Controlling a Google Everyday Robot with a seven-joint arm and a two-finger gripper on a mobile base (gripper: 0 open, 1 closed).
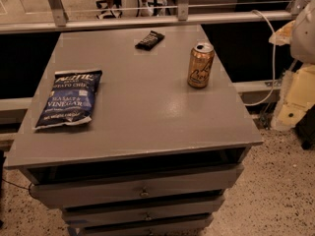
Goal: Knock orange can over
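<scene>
The orange can (pixel 201 65) stands upright on the far right part of the grey drawer cabinet (pixel 147 127), close to its right edge. The gripper (pixel 297 100) hangs beyond that edge at the right side of the view, well apart from the can. Whether it is spread or closed cannot be told.

As I judge it, a push that lands low could slide the can instead of tipping it. A hard strike could send it rolling toward the black wrapper (pixel 149 40) or the blue chip bag (pixel 69 99), or off the cabinet. The can's top looks opened, so any contents might spill.
</scene>
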